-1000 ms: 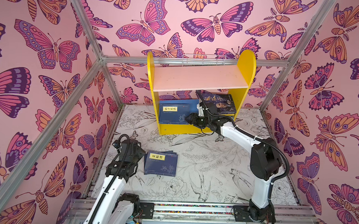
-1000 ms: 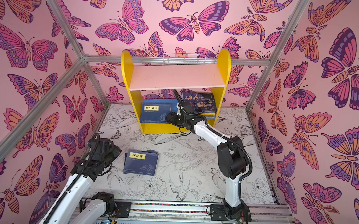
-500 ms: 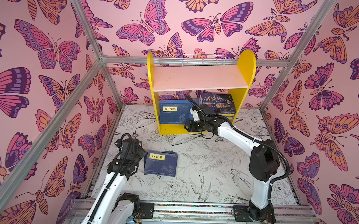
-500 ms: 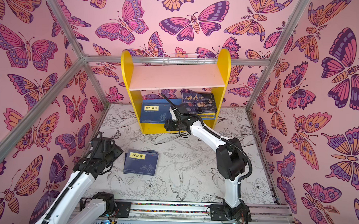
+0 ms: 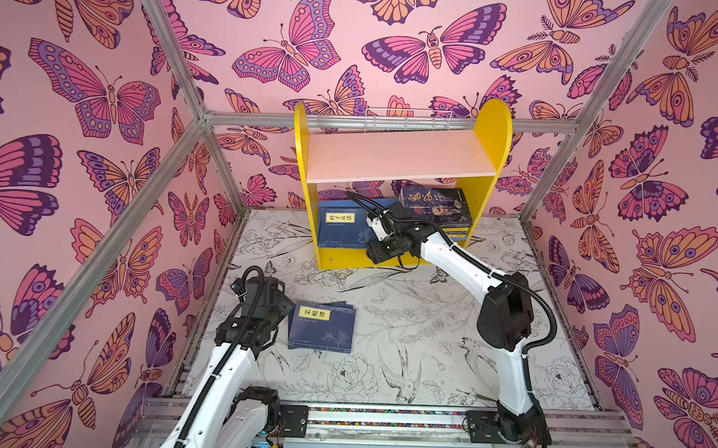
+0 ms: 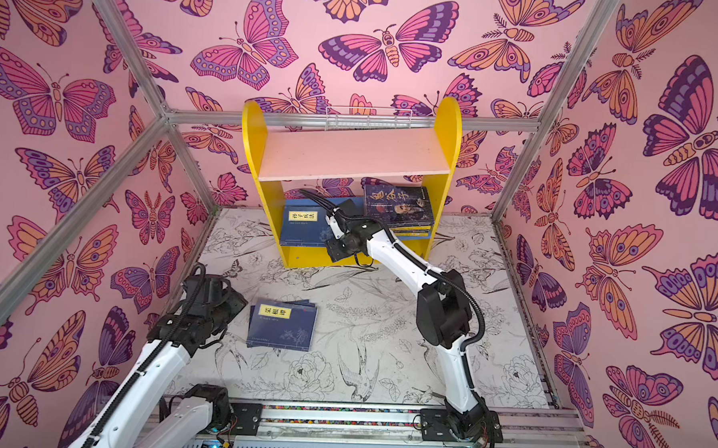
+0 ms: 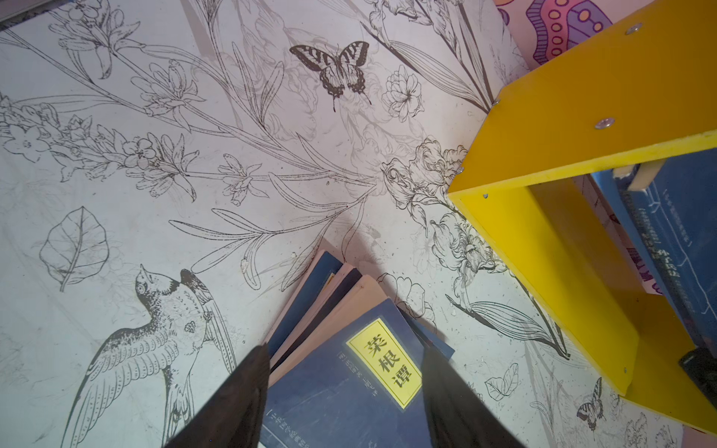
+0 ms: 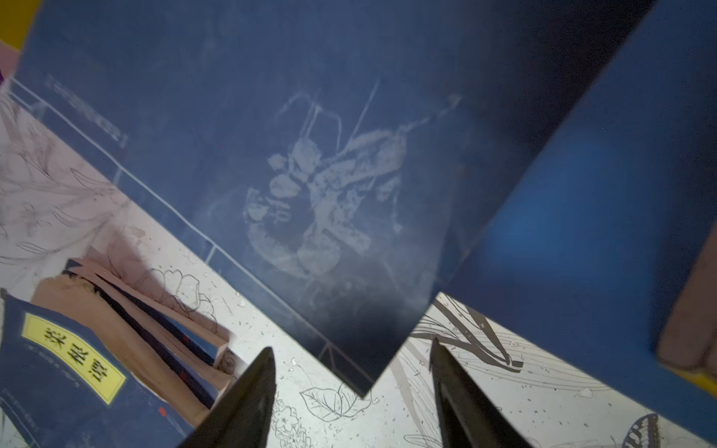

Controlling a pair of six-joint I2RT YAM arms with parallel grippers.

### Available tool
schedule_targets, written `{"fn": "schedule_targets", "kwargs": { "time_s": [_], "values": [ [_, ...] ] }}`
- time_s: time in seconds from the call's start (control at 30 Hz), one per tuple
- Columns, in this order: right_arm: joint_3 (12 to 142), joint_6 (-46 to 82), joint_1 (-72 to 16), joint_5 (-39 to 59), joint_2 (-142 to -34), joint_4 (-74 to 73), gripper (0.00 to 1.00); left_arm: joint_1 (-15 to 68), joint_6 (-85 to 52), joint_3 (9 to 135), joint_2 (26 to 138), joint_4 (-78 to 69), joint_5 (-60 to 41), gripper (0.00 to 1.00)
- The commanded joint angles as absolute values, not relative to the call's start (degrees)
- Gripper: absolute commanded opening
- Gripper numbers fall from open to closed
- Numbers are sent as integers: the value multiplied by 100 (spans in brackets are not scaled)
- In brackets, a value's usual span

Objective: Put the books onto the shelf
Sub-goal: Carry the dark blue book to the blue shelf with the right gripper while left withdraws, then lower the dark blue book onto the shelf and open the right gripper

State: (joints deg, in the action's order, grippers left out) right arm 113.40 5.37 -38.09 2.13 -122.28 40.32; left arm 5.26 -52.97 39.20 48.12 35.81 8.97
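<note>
With the right gripper (image 8: pixel 351 357) still at the shelf (image 5: pixel 492 127), its jaws stood apart, empty. The left gripper (image 7: pixel 345 349), likewise spread, stayed beside the books (image 5: pixel 323 331).

Lighting and picture quality, for your check:
- Both top views: bright, even, diffuse light with no glare. The lower tier of the shelf (image 5: pixel 494 131) is shaded.
- Left wrist view: sharp. A soft shadow falls beside the book stack (image 7: pixel 341 349).
- Right wrist view: dim. The navy book cover (image 8: pixel 310 174) fills your frame, close and blurred.

One shelf (image 5: pixel 401 162), one wire rack (image 5: pixel 407 120), two arms (image 5: pixel 459 260), three book piles (image 5: pixel 321 327), two of them shelved.
</note>
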Motion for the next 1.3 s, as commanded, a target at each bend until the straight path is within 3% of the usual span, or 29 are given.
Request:
{"fn": "schedule_targets", "kwargs": {
  "time_s": [0.0,0.57,1.03,1.27],
  "values": [
    [11535,89,-3872,-20,-12269,4361,63,498,-5265,4012,4773,3589,888,65],
    [12610,-73,-3911,70,-12927,4388,60,492,-5326,4016,4790,3588,861,64],
    [12604,-21,-3911,110,-12964,4177,55,499,-5300,3981,4788,3592,835,65],
    [12026,-29,-3911,-18,-12349,3792,61,496,-4995,4047,4887,3515,663,64]
  ]
}}
